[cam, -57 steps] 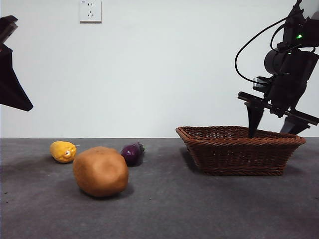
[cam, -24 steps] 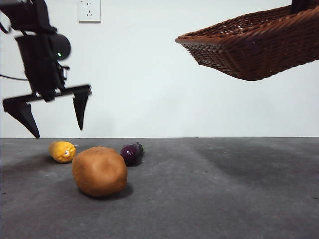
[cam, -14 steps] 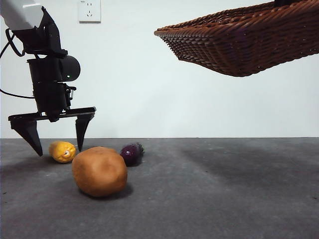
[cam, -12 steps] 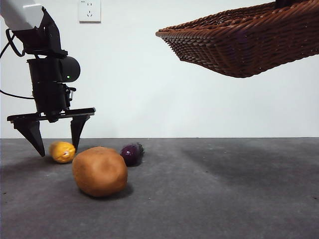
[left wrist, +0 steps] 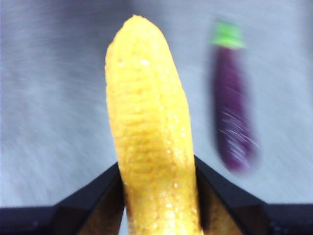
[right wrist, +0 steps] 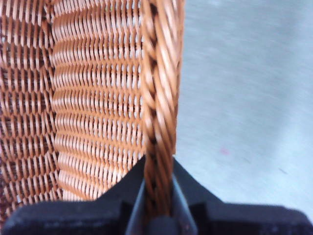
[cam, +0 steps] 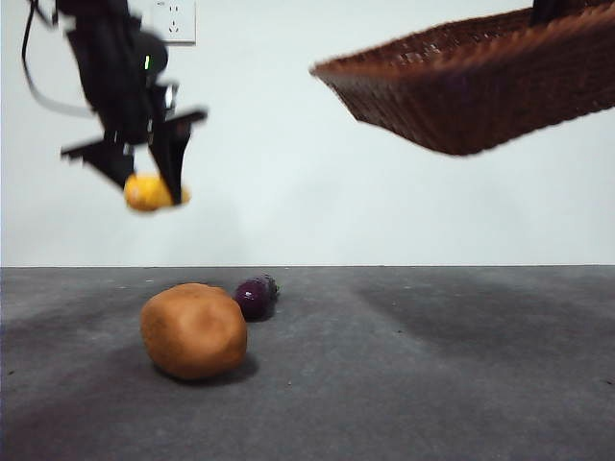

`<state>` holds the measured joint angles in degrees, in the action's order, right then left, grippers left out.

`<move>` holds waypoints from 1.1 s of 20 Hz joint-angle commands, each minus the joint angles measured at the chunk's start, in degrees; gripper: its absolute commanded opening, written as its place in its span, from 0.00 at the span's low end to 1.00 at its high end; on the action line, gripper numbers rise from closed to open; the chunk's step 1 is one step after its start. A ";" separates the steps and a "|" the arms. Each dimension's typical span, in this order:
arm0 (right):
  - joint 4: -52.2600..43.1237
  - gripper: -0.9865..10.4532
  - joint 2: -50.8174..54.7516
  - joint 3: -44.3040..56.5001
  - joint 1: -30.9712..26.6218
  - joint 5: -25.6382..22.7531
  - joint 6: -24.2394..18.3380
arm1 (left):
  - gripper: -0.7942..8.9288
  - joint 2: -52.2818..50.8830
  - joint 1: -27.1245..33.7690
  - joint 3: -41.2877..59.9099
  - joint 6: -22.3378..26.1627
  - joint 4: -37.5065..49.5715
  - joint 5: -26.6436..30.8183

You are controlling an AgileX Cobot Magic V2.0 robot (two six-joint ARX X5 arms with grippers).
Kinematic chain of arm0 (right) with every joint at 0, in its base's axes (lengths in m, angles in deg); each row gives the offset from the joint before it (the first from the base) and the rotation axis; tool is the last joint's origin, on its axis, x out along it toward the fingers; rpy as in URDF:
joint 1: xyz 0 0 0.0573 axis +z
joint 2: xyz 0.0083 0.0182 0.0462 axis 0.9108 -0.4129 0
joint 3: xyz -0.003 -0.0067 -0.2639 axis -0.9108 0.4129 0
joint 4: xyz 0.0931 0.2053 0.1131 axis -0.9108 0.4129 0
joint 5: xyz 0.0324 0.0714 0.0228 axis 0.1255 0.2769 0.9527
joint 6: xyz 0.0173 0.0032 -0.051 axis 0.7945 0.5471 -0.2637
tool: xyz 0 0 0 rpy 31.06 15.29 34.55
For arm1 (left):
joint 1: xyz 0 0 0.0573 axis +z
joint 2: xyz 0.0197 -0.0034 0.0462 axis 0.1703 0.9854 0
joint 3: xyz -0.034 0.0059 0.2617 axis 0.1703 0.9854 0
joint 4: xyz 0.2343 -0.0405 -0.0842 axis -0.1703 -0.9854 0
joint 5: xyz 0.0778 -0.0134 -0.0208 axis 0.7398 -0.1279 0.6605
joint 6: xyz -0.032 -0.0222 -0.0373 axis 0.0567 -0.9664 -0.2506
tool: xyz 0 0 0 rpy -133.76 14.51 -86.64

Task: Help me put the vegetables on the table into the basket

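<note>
Basket (cam: 480, 91): held in the air, tilted, right gripper (right wrist: 157, 205) clamped on its braided rim; nothing visible inside in the stretch the wrist view shows

Yellow vegetable (cam: 149, 192): off the table (cam: 404, 365), pinched between the jaws of the left gripper (left wrist: 159, 196), well apart from the basket

Potato (cam: 194, 329): on the table, untouched

Eggplant (cam: 256, 295): on the table, just behind the potato

Progress, as judged: none delivered; one in transit, two to collect
</note>
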<state>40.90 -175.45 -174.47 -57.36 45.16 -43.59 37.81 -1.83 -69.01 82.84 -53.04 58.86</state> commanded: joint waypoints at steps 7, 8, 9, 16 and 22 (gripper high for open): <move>0.37 0.08 -10.75 -0.11 2.03 -0.46 9.25 | 0.07 -14.95 -19.23 -0.37 5.53 -3.43 -3.76; -0.02 0.08 -11.32 -0.11 3.04 0.61 9.62 | 0.08 -14.34 -21.38 -0.35 4.72 -3.50 -3.76; -0.42 0.08 -11.34 -0.11 4.07 1.55 10.25 | 0.08 -13.33 -22.91 -0.35 3.63 -3.45 -3.78; -1.55 0.08 -11.30 -0.11 8.31 5.70 11.02 | 0.09 -6.49 -24.02 -0.33 -4.46 0.35 -3.72; -1.92 0.08 -11.30 -0.11 9.49 5.49 10.99 | 0.79 -6.38 -24.02 -0.33 -6.16 4.31 -3.34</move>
<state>39.65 -186.70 -174.47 -47.98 49.97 -33.16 30.77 -25.92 -69.57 76.66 -49.10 55.39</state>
